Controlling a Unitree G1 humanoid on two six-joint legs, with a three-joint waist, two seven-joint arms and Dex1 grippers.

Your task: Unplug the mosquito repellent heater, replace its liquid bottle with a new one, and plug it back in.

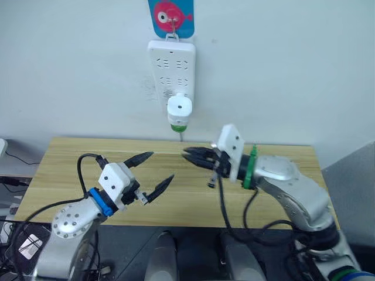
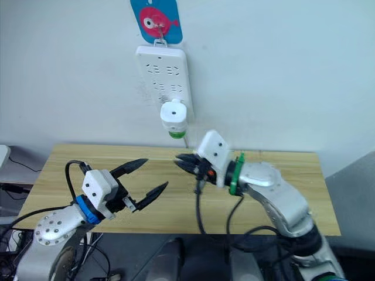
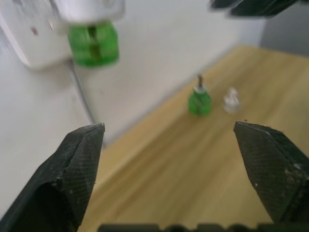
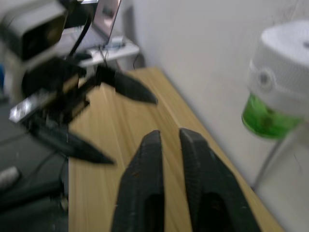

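- My left gripper (image 1: 156,172) hovers above the near left part of the wooden table (image 1: 70,164), its two black fingers spread wide apart with nothing between them.
- My right gripper (image 1: 188,154) hovers above the middle of the table, fingers drawn nearly together with a thin gap, gripping nothing. Its tips point toward my left gripper, and the two are near but apart.
- The mosquito repellent heater (image 1: 179,109) is a rounded white plastic unit with a round vent hole on its front face. It is plugged into the lower end of the white power strip (image 1: 170,67), on the wall above the far edge of the table.
- Its liquid bottle (image 1: 179,126) is seated in the underside of the heater: round, translucent green, with a dark wick visible inside in the left wrist view.
- The new one (image 3: 199,100) stands upright on the table near the wall: a small round translucent green bottle with a thin dark wick stem exposed at the top.
- A small whitish cap (image 3: 231,100) sits on the table just beside that bottle, apart from it.
- The power strip hangs from a blue card with a pink fish (image 1: 170,16) on the wall. A thin cord (image 1: 181,136) runs down from it behind the table.
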